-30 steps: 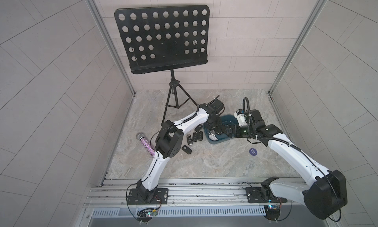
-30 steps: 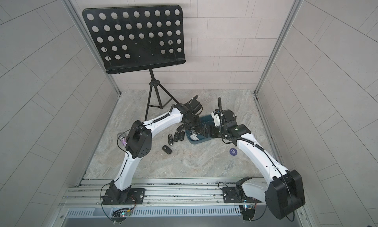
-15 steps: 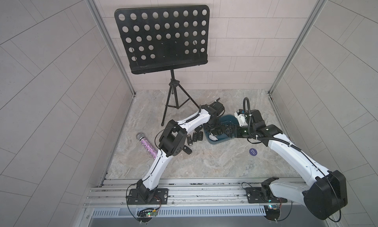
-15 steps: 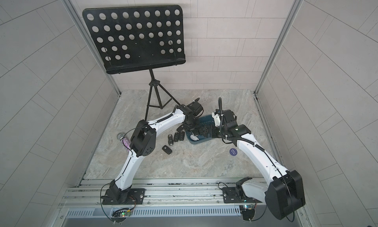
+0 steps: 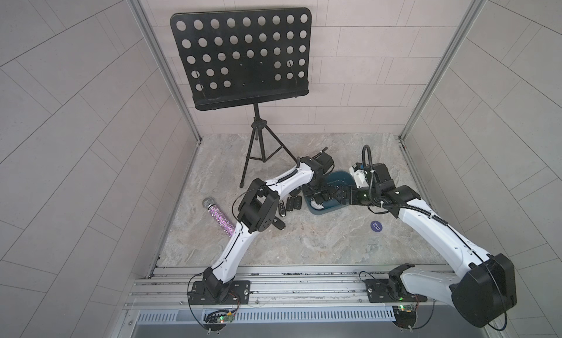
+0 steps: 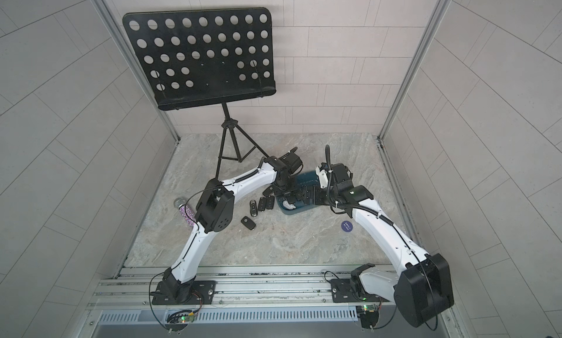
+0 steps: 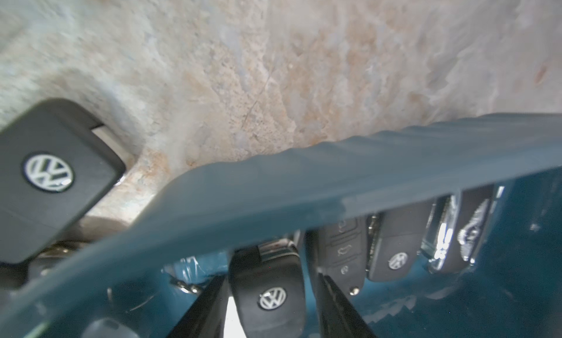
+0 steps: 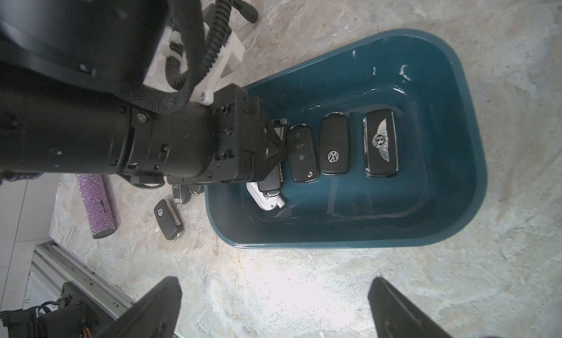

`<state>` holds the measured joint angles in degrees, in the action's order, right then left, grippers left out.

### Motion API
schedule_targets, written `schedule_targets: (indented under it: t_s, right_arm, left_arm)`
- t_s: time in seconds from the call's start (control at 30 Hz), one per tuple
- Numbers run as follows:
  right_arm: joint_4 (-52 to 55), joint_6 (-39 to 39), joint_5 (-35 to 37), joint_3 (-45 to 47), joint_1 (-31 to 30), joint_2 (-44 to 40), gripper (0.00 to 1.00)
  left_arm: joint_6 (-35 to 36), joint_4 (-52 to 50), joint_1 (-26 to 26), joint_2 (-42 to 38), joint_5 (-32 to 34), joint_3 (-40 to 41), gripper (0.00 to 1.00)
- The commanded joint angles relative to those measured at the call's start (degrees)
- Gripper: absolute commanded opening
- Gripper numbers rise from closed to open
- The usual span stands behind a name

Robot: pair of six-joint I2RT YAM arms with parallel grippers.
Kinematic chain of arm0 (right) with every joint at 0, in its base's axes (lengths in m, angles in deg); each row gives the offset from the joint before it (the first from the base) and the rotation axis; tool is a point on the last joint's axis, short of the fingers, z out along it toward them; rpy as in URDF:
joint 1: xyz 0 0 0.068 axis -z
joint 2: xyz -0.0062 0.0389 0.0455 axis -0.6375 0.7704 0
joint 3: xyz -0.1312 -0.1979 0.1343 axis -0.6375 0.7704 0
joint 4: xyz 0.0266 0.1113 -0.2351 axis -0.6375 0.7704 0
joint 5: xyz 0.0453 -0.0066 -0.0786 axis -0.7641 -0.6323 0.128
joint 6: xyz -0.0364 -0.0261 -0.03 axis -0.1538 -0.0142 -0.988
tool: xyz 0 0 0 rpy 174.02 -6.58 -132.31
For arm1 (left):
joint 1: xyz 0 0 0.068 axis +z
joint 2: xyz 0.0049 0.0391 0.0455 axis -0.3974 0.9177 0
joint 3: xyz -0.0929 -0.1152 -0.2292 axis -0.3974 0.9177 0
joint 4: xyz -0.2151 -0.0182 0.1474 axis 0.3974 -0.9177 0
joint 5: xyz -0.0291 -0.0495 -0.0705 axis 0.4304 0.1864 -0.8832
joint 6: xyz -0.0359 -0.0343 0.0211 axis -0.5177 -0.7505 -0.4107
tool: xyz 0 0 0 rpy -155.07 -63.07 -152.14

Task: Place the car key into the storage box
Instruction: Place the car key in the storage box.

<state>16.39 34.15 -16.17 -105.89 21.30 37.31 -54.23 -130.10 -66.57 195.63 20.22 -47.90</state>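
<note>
The storage box (image 8: 468,138) is a dark teal tub on the marble table, seen in both top views (image 5: 342,178) (image 6: 304,179). My left gripper (image 7: 270,277) reaches down into its left end. A black car key (image 7: 270,290) with a VW badge lies on the box floor between the fingers, with a gap on each side, so the jaws are open. In the right wrist view the left gripper (image 8: 278,157) hides most of that key. My right gripper (image 8: 275,283) hangs wide open and empty over bare table beside the box's near wall.
Three more fobs (image 8: 334,147) lie in a row in the box, plus a white one (image 8: 264,201). Several black keys (image 5: 290,204) lie left of the box. A glittery microphone (image 5: 218,217), a music stand's tripod (image 5: 258,157) and a purple sticker (image 5: 376,226) are nearby.
The left gripper's jaws have parted from the key inside the box, and the left arm's elbow has shifted slightly right. The right arm has not moved.
</note>
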Motion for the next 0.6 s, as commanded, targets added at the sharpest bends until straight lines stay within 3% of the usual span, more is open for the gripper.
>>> schedule_targets:
  t_s: [0.0,0.3,0.57]
  right_arm:
    - [0.1,1.0,1.8,-0.2,0.2,-1.6,0.99]
    - [0.2,2.7,0.3,0.2,0.1,-1.0,1.00]
    - [-3.2,5.0,1.3,3.3,-3.6,-3.8,1.00]
  left_arm:
    - [0.8,-1.4,-0.3,-1.4,1.2,-1.7,0.58]
    - [4.6,-1.3,-0.1,-10.3,3.6,0.2,0.65]
    - [7.7,2.8,1.6,-24.9,8.4,15.5,0.75]
